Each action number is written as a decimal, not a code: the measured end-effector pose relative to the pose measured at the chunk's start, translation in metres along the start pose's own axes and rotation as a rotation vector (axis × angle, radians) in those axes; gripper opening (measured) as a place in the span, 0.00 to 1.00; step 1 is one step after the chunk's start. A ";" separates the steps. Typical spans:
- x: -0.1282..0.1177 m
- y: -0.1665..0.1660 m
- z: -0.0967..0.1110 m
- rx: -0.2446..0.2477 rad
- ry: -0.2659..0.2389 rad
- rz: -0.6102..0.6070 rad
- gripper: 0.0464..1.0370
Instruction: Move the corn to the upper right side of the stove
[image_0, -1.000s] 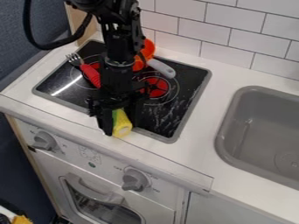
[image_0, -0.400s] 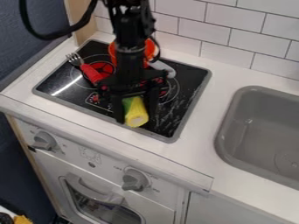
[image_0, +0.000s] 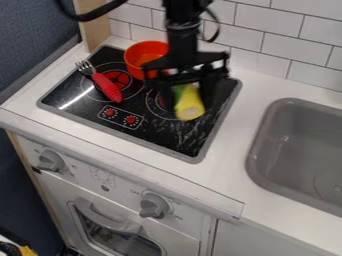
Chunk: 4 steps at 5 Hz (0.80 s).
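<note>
As the corn (image_0: 190, 107) hangs tilted in the gripper (image_0: 188, 103): it is pinched from 2 sides, green part upper, yellow end lower and nearer the camera, over the right half of the stove (image_0: 167, 132).
Upper right corner: the goal, a little farther back; I judge 1 short carry and 1 release remain.
Yellow end: it sticks out past the grip, so if lowered too early or too steeply it could touch the glass first, pivot and land askew.
Corn's round body: set down and let go from too high, it could roll toward the front, ending short of the corner.
Orange pot (image_0: 138, 56): it sits just beside the gripper in the view; swinging left on the way back could nudge it.
Tiled wall (image_0: 260, 65): close behind the stove, so an overlong reach could bring the arm against it.
Counter (image_0: 230, 142): drifting too far right would leave the corn across the stove's grey rim (image_0: 215, 131).
Red-handled fork (image_0: 107, 86): over on the left, well apart, 0 trouble likely.
Height: I cannot tell how much clearance the corn has, the likeliest cause of a clumsy landing.
</note>
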<state>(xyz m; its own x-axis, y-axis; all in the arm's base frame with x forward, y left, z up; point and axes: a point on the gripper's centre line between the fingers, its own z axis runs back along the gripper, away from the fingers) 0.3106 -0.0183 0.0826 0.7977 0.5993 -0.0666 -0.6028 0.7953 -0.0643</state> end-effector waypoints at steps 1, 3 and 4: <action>0.015 -0.041 -0.003 -0.011 0.023 -0.067 0.68; 0.048 -0.093 -0.030 0.077 0.086 -0.215 0.68; 0.059 -0.092 -0.042 0.147 0.082 -0.208 0.68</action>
<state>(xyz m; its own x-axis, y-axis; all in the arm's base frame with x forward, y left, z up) 0.4128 -0.0601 0.0425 0.8968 0.4168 -0.1483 -0.4126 0.9090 0.0596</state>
